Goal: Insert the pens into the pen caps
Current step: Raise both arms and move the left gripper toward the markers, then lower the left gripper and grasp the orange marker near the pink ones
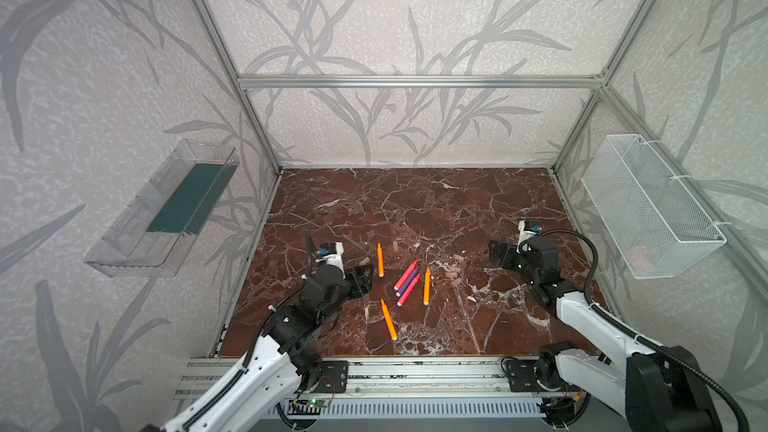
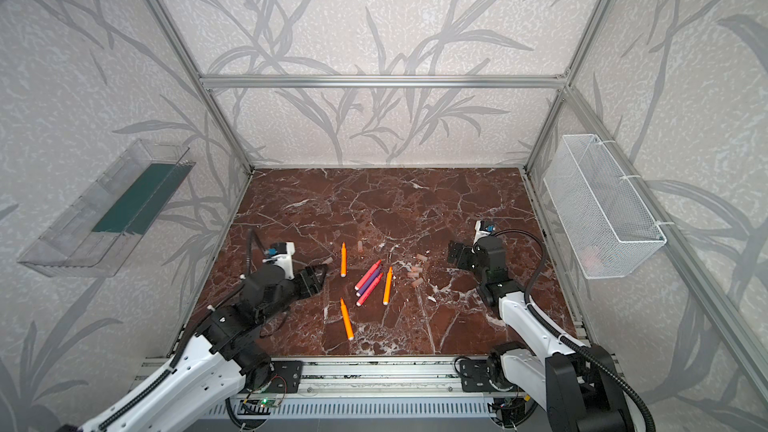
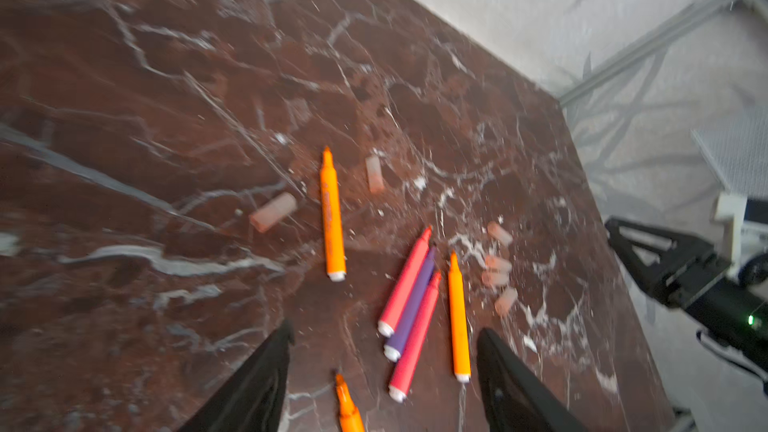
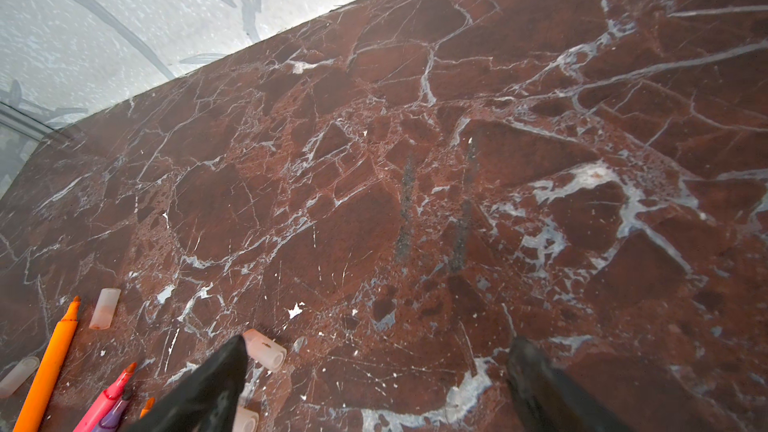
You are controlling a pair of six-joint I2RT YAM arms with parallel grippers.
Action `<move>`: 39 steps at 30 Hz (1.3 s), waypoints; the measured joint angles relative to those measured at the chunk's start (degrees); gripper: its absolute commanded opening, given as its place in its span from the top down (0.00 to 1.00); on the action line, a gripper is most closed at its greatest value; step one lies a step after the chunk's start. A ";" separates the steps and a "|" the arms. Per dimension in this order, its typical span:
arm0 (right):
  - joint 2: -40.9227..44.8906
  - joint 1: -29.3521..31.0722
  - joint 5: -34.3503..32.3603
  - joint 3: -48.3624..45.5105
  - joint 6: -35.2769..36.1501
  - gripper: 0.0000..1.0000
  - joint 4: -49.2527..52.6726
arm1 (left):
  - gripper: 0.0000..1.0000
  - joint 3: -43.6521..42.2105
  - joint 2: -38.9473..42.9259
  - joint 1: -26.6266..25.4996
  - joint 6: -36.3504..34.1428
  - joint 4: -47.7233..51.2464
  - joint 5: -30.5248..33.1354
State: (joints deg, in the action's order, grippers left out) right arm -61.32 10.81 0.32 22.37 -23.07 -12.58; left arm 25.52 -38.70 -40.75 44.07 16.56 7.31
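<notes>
Left wrist view — six pens [image 3: 332, 218] are seen lying uncapped on the table [image 3: 166, 76], caps [image 3: 273, 211] scattered beside them; none inserted yet, all six left. Left gripper [image 3: 384, 330] and right gripper [image 4: 378, 342] are spread open — nothing held.

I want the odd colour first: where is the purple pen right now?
In a top view the purple pen lies near the centre, between the two pink-red pens, left of an orange pen.
</notes>
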 measured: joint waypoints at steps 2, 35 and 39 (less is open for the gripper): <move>-0.35 0.17 -0.33 0.39 0.22 0.05 -0.02 | 0.33 2.29 -7.43 -7.28 0.28 -0.83 4.66; -1.11 1.53 -2.40 1.25 0.63 0.07 0.85 | 0.47 25.03 -57.88 -24.06 4.26 -9.53 10.64; -1.11 1.64 -2.45 1.25 0.63 0.07 0.87 | 0.49 26.12 -59.87 -24.06 4.68 -8.66 10.84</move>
State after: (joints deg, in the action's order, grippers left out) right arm -62.43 12.45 -2.13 23.62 -22.44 -11.70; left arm 51.64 -98.56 -64.82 48.75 7.90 18.15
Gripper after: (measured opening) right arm 0.928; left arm 0.517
